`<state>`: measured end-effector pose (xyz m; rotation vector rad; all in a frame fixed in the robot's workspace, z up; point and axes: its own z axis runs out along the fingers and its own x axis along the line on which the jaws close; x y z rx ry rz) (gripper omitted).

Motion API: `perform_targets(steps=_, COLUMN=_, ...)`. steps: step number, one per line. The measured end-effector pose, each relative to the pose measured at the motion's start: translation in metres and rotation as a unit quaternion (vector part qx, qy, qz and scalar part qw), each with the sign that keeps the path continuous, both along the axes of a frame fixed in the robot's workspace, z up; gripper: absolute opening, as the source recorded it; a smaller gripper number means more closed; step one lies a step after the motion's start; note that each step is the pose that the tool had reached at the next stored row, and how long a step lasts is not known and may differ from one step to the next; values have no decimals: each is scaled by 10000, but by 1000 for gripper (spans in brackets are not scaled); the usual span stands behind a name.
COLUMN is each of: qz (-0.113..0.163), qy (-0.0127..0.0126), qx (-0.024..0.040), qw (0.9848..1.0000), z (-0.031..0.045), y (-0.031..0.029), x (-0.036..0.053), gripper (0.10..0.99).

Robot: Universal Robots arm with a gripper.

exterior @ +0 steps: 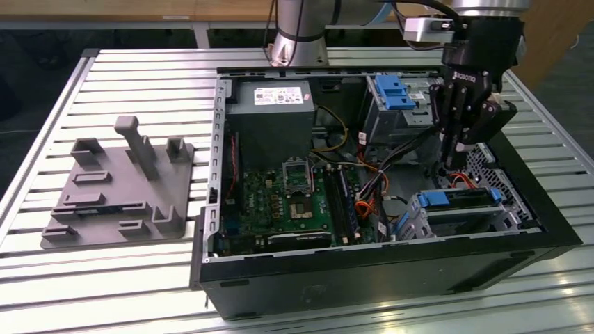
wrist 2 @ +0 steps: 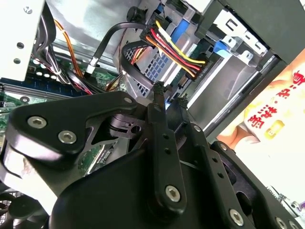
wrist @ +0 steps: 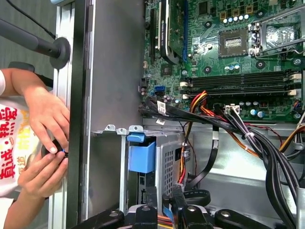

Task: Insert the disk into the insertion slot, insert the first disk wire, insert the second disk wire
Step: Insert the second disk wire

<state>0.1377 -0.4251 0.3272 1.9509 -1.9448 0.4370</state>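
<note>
1. Exterior view: an open computer case [exterior: 371,268] lies on its side on a slatted metal table [exterior: 121,76]. A grey moulded fixture [exterior: 121,188] lies beside it toward the exterior view's left.
2. The disk [exterior: 461,200] sits inside the insertion slot [exterior: 508,217], in the case's near corner on the exterior view's right. Its blue bracket shows at the slot's mouth.
3. The gripper [exterior: 452,163] hangs pointing down inside the case, just above the disk's blue end. A red wire [exterior: 461,179] lies between them.
4. The gripper is partly closed; I cannot tell whether it is gripping anything.
5. In the second wrist view the gripper [wrist 2: 170,94] points toward a wire bundle [wrist 2: 178,52] of red, yellow and black strands that ends in a black connector [wrist 2: 193,71].
6. In the first wrist view the disk [wrist: 142,155] lies against the insertion slot's perforated wall [wrist: 167,160], near the gripper [wrist: 162,206].
7. Outside the case wall, one hand [wrist: 47,112] and another hand [wrist: 40,174] of a person pinch a small dark thing together.
8. In the exterior view a taller bay [exterior: 390,90] with a blue latch stands beyond the gripper. The motherboard [exterior: 288,202] and power supply [exterior: 269,115] lie toward the exterior view's left of it.
</note>
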Motion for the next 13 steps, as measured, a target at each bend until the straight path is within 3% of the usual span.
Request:
perform_targets(steps=10, qz=0, qy=0, qx=151, qw=9999, z=-2, y=-1, x=0, gripper=267)
perform_targets(steps=13, qz=-2, qy=-1, qx=173, qw=9998, z=-1, y=-5, x=0, gripper=188)
